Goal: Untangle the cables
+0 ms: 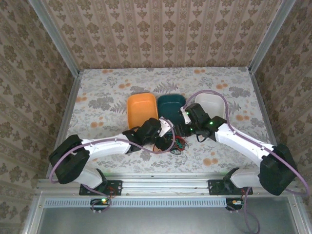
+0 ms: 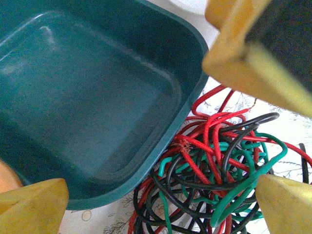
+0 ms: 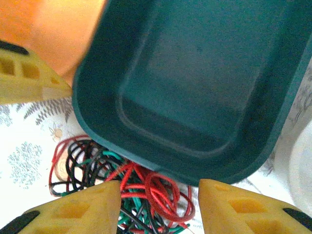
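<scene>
**Right claw over the knot, no strand picked out yet**

Your right gripper stands about half apart. Its two yellow fingers straddle a few red loops at the edge of the cables, and nothing is pinched. Your left gripper is spread wide and holds nothing. It hangs low over the same heap from the other side, close enough that a right finger crosses its view.

The cables lie in one red, green and black knot on the table, against the near side of the teal bin. The orange bin sits to that bin's left and the white bin to its right.

I judge you are at the start, choosing a strand. The next move calls for pinching a single red loop, not a bunch, and lifting gently while the left claw pins the rest.

Both arms reach forward and inward, forearms low and wrists pitched down, meeting at mid-table.
</scene>
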You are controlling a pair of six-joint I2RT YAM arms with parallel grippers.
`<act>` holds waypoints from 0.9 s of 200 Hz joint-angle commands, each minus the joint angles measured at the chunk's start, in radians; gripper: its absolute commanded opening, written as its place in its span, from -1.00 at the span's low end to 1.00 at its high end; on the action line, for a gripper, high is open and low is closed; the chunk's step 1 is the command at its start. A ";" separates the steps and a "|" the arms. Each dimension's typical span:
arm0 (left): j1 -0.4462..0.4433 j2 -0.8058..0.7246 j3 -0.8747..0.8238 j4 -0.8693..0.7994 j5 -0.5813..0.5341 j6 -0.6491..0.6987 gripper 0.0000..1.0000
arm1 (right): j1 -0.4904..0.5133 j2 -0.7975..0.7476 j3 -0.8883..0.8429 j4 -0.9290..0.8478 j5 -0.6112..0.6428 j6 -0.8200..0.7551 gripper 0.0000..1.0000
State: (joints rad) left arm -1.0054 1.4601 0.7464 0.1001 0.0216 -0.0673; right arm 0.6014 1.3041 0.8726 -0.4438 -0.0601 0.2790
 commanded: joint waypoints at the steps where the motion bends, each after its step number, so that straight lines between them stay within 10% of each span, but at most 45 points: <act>1: 0.010 0.013 0.047 0.002 0.058 0.015 1.00 | 0.006 0.038 -0.012 -0.051 -0.023 0.040 -0.07; 52: 0.017 0.075 0.072 0.014 0.114 0.017 0.98 | 0.006 0.115 -0.006 -0.032 -0.033 0.029 -0.15; 90: 0.017 0.125 0.103 -0.005 0.157 0.043 0.88 | 0.006 0.110 -0.001 -0.060 -0.059 0.024 -0.76; 180: 0.018 0.247 0.149 0.009 0.201 0.061 0.17 | 0.003 -0.124 0.081 -0.086 -0.012 0.045 -0.95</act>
State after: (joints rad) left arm -0.9855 1.6638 0.8799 0.1398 0.1883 -0.0303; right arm 0.5987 1.2404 0.8841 -0.5339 -0.0727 0.2970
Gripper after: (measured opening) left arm 0.625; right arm 0.076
